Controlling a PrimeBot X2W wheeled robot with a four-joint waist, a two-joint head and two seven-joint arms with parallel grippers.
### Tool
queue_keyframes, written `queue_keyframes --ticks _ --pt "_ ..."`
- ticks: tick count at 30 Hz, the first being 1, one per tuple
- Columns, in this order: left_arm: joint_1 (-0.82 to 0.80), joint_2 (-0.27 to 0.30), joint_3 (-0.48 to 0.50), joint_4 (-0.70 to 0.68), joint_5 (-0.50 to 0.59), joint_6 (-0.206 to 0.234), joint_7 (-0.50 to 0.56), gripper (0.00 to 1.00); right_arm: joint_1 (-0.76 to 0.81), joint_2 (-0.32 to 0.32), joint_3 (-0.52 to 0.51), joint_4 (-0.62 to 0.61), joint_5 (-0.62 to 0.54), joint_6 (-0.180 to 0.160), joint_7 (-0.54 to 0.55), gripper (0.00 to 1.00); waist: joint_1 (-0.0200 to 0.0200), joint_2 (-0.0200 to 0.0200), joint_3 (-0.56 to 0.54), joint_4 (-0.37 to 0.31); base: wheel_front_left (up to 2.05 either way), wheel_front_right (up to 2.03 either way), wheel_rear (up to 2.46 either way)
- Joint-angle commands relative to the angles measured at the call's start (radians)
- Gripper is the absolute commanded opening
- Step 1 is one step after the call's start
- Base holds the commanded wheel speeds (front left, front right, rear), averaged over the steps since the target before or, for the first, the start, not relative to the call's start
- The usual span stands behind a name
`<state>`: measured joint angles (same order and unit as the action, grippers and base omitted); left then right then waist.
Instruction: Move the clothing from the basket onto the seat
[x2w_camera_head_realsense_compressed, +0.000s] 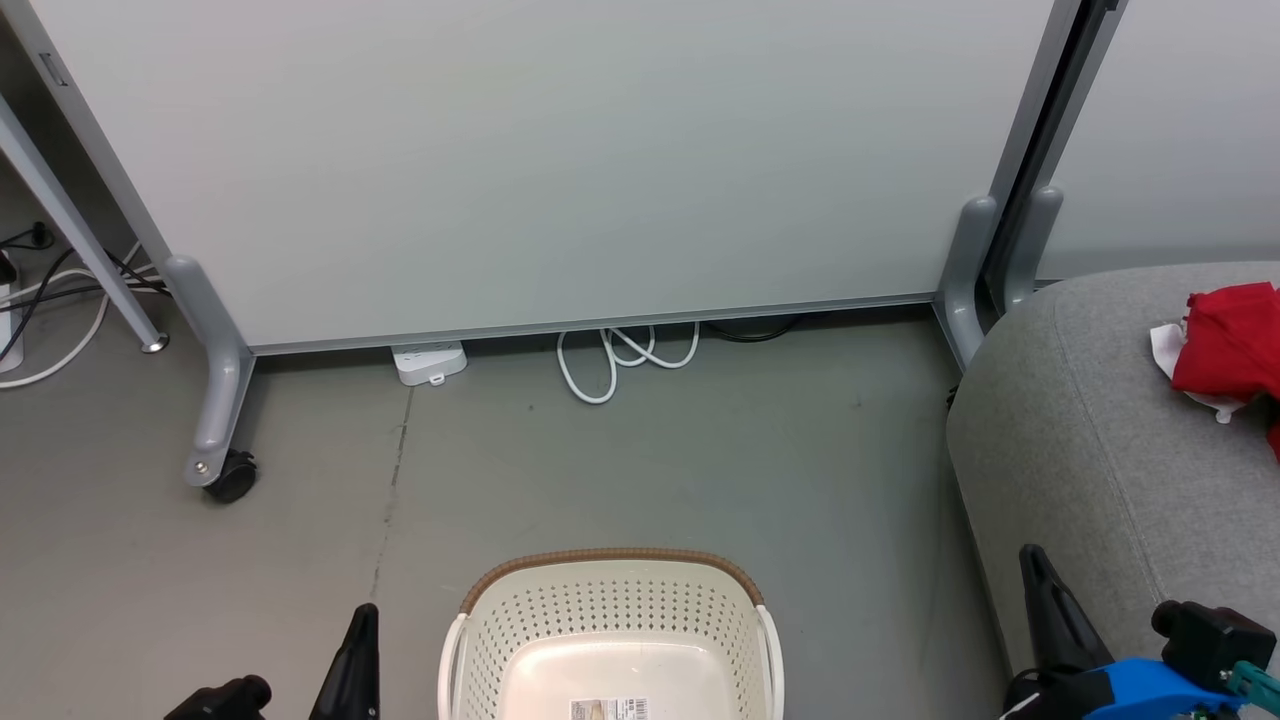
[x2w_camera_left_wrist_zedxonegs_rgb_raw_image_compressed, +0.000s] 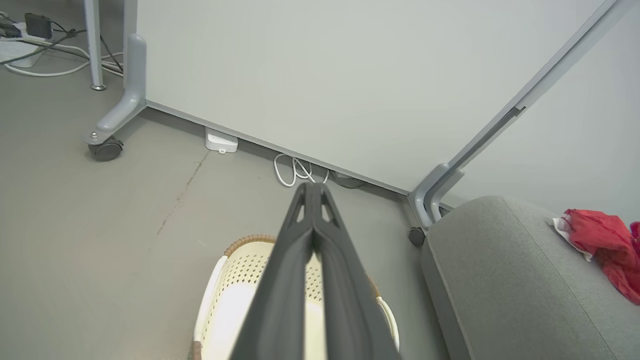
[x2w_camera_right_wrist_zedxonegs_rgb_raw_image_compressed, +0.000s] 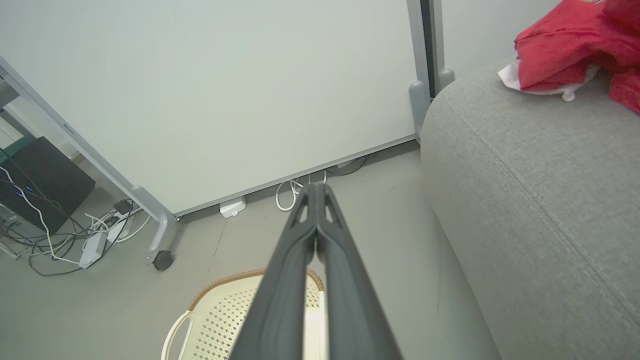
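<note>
Clothing (x2w_camera_head_realsense_compressed: 1235, 340) sits on seat (x2w_camera_head_realsense_compressed: 1080, 450) at three o'clock, basket (x2w_camera_head_realsense_compressed: 610, 603) at six looks empty; left gripper (x2w_camera_left_wrist_zedxonegs_rgb_raw_image_compressed: 312, 189) and right gripper (x2w_camera_right_wrist_zedxonegs_rgb_raw_image_compressed: 316, 189) closed, empty.

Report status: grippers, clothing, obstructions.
Left gripper shut, empty. Right gripper shut, empty. Clothing on the seat; basket's visible part bare. White cable by the partition, apart from basket.
</note>
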<state>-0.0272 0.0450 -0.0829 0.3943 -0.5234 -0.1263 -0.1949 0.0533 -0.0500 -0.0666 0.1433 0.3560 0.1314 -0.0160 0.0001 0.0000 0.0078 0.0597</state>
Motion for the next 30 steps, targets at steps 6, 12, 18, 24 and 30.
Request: queue_keyframes --ticks 6,12,18,24,30 --pt "-0.03 0.008 0.022 -0.031 -0.11 -0.001 0.026 0.0 -0.041 -0.001 -0.006 -0.003 0.126 0.0 0.014 0.0 0.0 0.0 0.0 -0.003 0.0 0.0 0.0" --pt "-0.035 0.01 0.036 -0.042 -0.199 -0.002 0.05 0.0 -0.052 -0.001 -0.01 0.005 0.227 0.0 0.024 0.0 0.0 0.0 0.0 -0.006 0.0 0.0 0.0" --pt "-0.041 0.011 0.049 -0.052 -0.281 -0.002 0.072 0.0 -0.063 -0.001 -0.014 0.014 0.321 0.0 0.033 0.0 0.0 0.0 -0.001 -0.01 0.0 0.0 0.0" --pt "-0.046 0.012 0.062 -0.062 -0.359 -0.002 0.093 0.0 -0.073 -0.001 -0.017 0.022 0.409 0.0 0.043 0.0 0.0 0.0 -0.001 -0.013 0.0 0.0 0.0" --pt "-0.05 0.013 0.074 -0.071 -0.431 -0.003 0.113 0.0 -0.083 -0.001 -0.02 0.029 0.491 0.0 0.051 0.0 0.0 0.0 -0.001 -0.016 0.0 0.0 0.0"
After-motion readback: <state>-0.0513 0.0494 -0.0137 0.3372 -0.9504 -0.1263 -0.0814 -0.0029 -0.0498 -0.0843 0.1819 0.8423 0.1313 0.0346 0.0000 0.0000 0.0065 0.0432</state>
